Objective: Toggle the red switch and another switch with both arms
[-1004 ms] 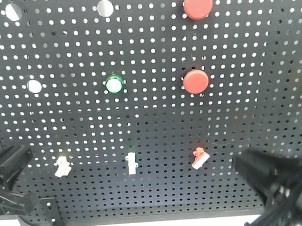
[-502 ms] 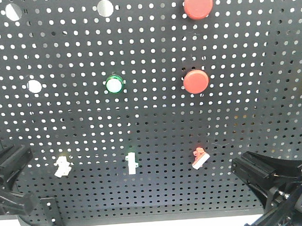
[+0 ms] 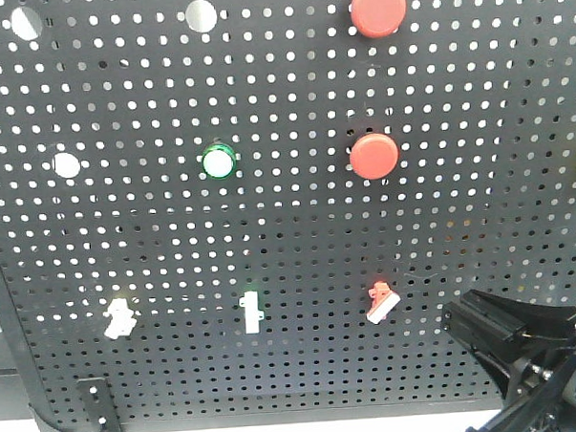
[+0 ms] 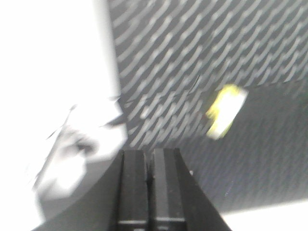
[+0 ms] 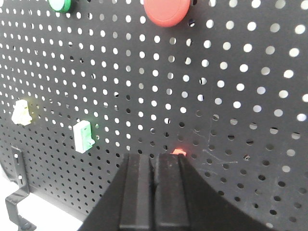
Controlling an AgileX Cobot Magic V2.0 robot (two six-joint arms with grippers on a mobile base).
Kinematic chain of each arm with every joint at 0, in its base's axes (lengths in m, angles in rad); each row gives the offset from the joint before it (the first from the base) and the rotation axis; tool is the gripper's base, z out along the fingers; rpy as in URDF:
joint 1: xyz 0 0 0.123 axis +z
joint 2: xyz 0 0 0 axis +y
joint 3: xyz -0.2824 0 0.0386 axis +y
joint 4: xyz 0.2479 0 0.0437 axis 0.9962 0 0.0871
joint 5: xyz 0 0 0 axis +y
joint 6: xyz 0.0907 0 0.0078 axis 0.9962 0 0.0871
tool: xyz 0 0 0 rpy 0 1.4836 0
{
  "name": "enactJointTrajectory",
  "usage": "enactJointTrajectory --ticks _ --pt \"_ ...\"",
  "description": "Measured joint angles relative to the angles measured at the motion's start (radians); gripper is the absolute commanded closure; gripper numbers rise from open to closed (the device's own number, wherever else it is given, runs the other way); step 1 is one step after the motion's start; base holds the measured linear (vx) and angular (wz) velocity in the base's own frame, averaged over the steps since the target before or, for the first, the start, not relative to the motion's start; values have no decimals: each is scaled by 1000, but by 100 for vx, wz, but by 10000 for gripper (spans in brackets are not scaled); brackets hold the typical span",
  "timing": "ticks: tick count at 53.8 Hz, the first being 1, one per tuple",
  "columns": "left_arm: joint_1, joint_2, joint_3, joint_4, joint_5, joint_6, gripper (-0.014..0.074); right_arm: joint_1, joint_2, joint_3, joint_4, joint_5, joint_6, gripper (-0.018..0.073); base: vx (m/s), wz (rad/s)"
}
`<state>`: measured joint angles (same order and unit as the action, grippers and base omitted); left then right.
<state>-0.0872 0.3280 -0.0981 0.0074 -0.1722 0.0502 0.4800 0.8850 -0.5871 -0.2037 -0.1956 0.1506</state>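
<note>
Black pegboard point(image 3: 298, 225) upright, filling front view. Right hand point(image 5: 154, 192) low at board's lower right, fingers pressed together, just right of red switch point(image 3: 380, 302). Left hand point(image 4: 149, 187) outside front view, fingers pressed together, holding nothing. Pale yellow switch point(image 3: 118, 318) in bottom row at left, well apart from red switch; blurred in left wrist view.

Red switch point(image 3: 379, 302) lever tilted, lower right; pale yellow switch point(image 3: 118, 318) lower left.
</note>
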Motion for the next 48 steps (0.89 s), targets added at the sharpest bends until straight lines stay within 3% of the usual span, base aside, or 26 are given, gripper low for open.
enactJointTrajectory --ticks 7,13,24,48 --pt "6 -212 118 0 55 0 594 0 0 0 0 0 0 566 0 0" --pt "9 -326 124 1 124 -1 594 0 0 0 0 0 0 566 0 0" --pt "10 -338 124 1 204 -1 594 0 0 0 0 0 0 566 0 0" --pt "10 -338 124 1 210 -1 594 0 0 0 3 3 0 566 0 0"
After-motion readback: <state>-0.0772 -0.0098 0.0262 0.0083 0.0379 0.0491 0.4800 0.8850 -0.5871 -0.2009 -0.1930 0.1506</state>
